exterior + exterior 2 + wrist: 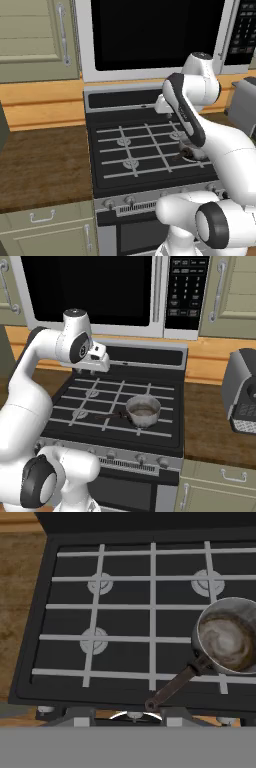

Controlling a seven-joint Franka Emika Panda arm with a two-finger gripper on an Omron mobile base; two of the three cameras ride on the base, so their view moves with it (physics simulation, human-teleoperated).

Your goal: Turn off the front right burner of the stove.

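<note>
Kitchen sim: stove is sitting between wood worktops. Pincer, closed and empty, is hovering above the knob strip; front right burner is hiding under the saucepan, its knob lying lower-right.

Looks like I'm driving around a home kitchen here, rendered rather than real. There's a black gas stove with pale grates and a saucepan sitting on it, a big microwave mounted right above, sage-green cabinets with metal handles, wooden countertops on both sides, and what I think is a coffee machine off to the right.
</note>
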